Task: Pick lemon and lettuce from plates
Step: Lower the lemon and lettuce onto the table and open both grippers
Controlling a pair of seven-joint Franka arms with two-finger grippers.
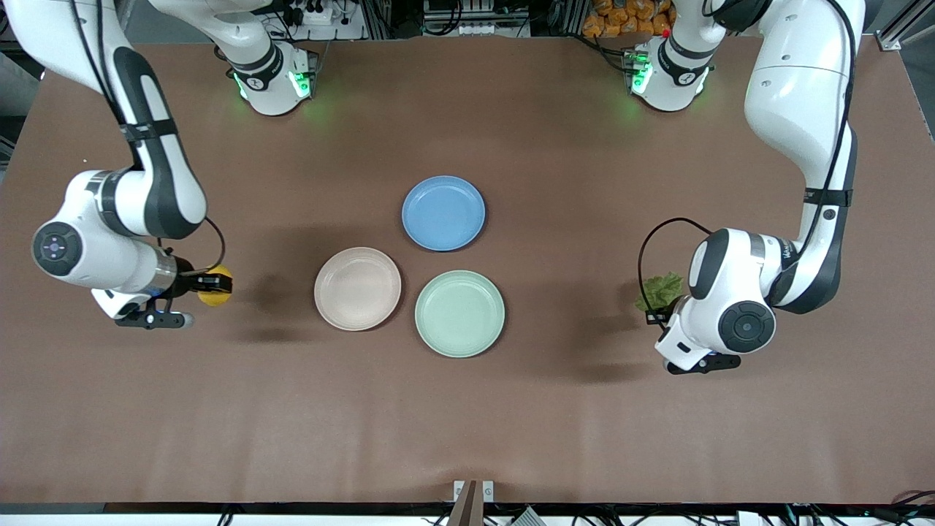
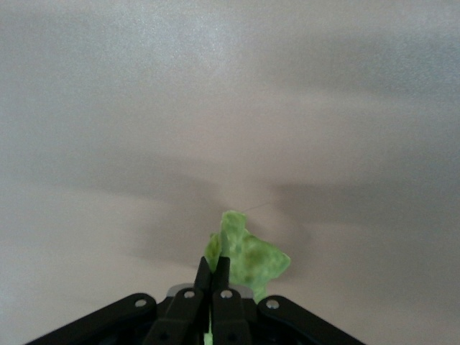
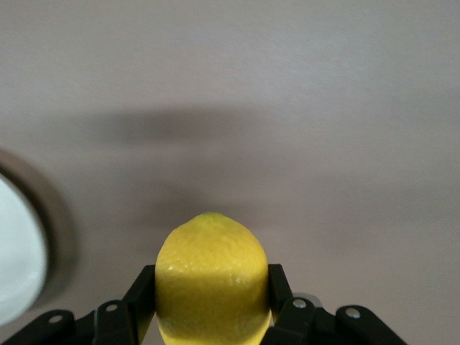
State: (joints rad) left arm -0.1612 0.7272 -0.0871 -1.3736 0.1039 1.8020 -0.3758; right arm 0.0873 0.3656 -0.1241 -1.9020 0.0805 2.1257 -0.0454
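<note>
1. Both picks look done: the right gripper (image 1: 208, 283) pinches the lemon (image 1: 216, 285), the left gripper (image 1: 655, 313) pinches the lettuce (image 1: 661, 291), each well apart from the plates (image 1: 357, 288).
2. Next move, probably: set each down on the worktop (image 1: 467, 424).

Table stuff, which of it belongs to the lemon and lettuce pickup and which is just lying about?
Part of the job:
- lemon, clamped in the right gripper over bare table
- lettuce, pinched in the left gripper over bare table
- beige plate and green plate, both empty

Just lying about:
- blue plate, empty
</note>
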